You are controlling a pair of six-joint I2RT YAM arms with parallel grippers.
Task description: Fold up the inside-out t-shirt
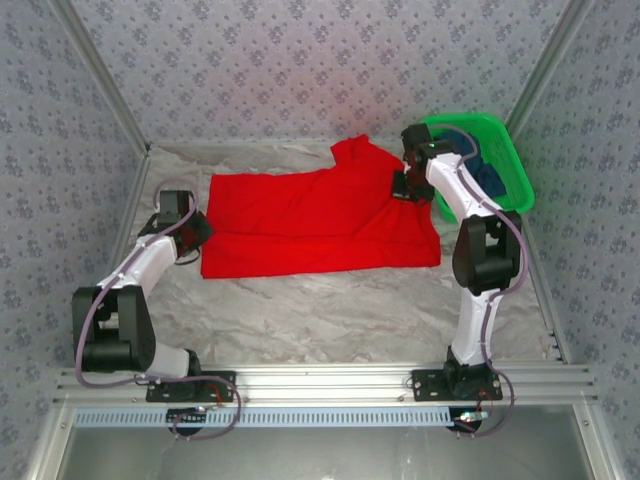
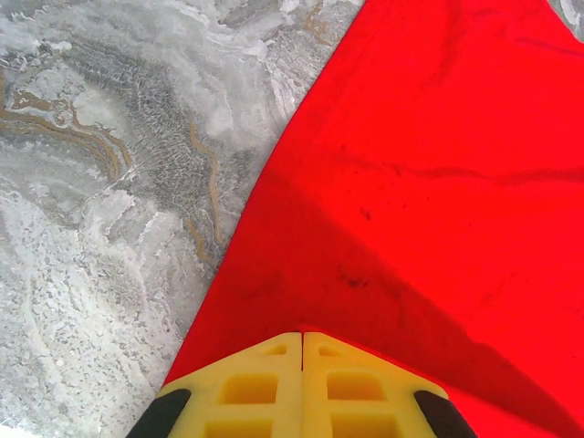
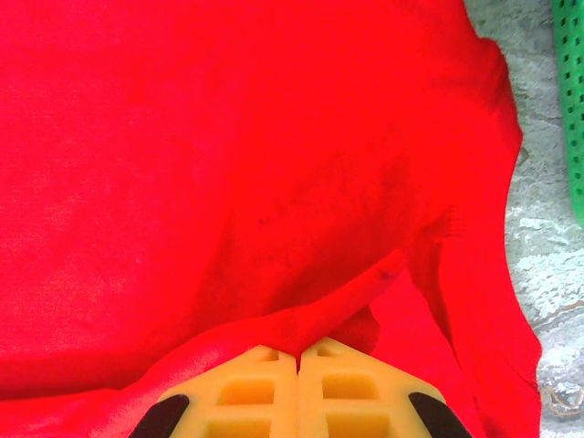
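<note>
Top view: a red inside-out t-shirt (image 1: 320, 220) lay spread flat mid-bench (image 1: 330, 310) on the marbled surface. The left end effector (image 1: 188, 228) sat at its left edge. The right end effector (image 1: 408, 186) sat on its right side, near a green basket (image 1: 505, 150).

Left wrist view: yellow fingers (image 2: 255, 388) were pressed shut over the shirt's edge, and any pinched cloth was unclear.

Right wrist view: the fingers were closed on a raised fold of red cloth.
</note>
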